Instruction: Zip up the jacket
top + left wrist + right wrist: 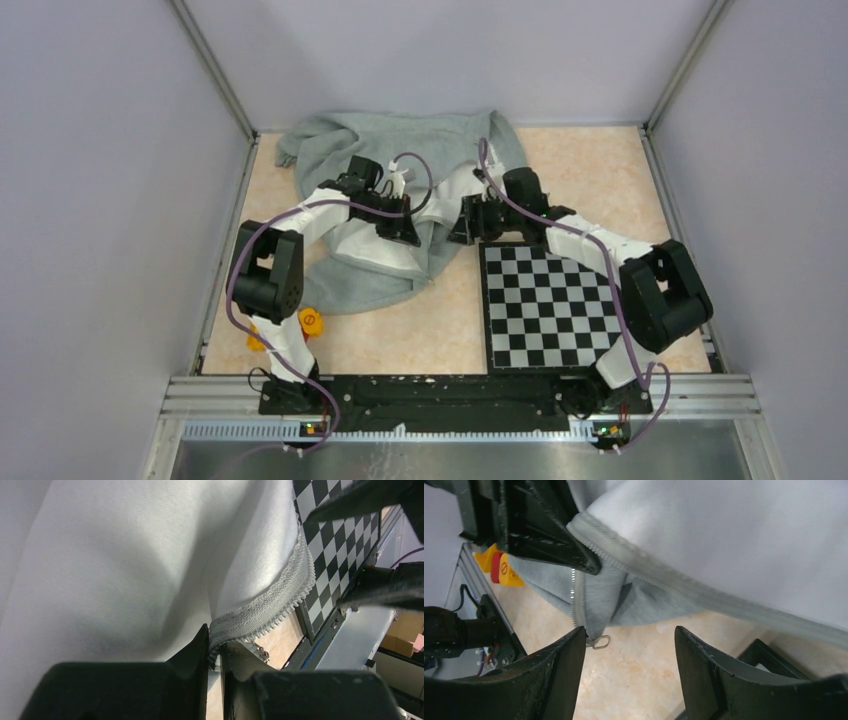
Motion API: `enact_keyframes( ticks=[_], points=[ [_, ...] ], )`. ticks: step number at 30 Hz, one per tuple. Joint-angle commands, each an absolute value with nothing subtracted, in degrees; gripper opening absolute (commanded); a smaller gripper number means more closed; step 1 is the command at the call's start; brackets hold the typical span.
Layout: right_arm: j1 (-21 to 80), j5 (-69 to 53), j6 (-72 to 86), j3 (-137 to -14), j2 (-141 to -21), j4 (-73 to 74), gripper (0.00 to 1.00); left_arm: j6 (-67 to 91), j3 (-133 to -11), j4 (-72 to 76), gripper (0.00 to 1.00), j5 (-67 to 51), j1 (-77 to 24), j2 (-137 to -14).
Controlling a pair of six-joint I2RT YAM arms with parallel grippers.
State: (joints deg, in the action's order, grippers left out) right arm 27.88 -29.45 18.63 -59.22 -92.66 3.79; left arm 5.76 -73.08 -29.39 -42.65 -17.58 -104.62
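Note:
The grey-green jacket (pixel 400 150) lies crumpled at the back of the table, its pale lining (pixel 360 240) turned up. My left gripper (pixel 408 232) is shut on the jacket's zipper edge (pixel 265 607); the toothed tape runs between its fingertips (pixel 216 647). My right gripper (pixel 462 228) is open and empty well above the table (pixel 634 680). The metal zipper pull (pixel 600 641) hangs from the hem beside its left finger (pixel 569 652). The white zipper tape (pixel 659 577) crosses above the right gripper's jaws. The left gripper (pixel 549 535) shows in the right wrist view, pinching that edge.
A black-and-white chessboard (pixel 545 305) lies right of the jacket, its corner under the right gripper. A yellow and red object (pixel 310 322) sits by the left arm's base, also seen in the right wrist view (pixel 499 567). Walls enclose the table on three sides.

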Motion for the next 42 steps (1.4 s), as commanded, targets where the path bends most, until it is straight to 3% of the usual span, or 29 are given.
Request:
enact_keyframes(
  ticks=[1, 6, 10, 22, 29, 38, 42],
  points=[
    [30.36, -30.46, 26.52, -54.89, -91.68, -9.96, 0.64, 5.27, -74.68, -27.56, 0.16, -43.61, -17.11, -105.22],
    [31.52, -27.50, 39.22, -49.07, -93.92, -24.83, 0.60, 4.48, -73.50, -26.88, 0.18, -43.16, -17.14, -104.81],
    [32.34, -20.64, 45.94, -46.69, -97.07, -30.45, 0.50, 4.02, -73.76, -27.51, 0.18, -43.71, -17.12, -104.82],
    [32.72, -1.56, 46.47, -46.91, -101.62, -35.76, 0.44, 4.50, -72.80, -26.71, 0.19, -43.87, -17.09, -104.03],
    [29.55, 5.85, 35.42, -64.11, -105.66, -25.27, 0.45, 5.45, -72.56, -27.41, 0.15, -44.12, -17.20, -106.56],
    [25.14, -14.84, 26.78, -96.87, -125.16, 1.37, 0.48, 5.79, -72.22, -26.53, 0.14, -46.29, -17.66, -107.14],
    [24.34, -17.55, 22.41, -99.19, -124.37, 9.20, 0.51, 5.74, -71.95, -25.36, 0.16, -46.66, -17.65, -105.55]
  ],
)
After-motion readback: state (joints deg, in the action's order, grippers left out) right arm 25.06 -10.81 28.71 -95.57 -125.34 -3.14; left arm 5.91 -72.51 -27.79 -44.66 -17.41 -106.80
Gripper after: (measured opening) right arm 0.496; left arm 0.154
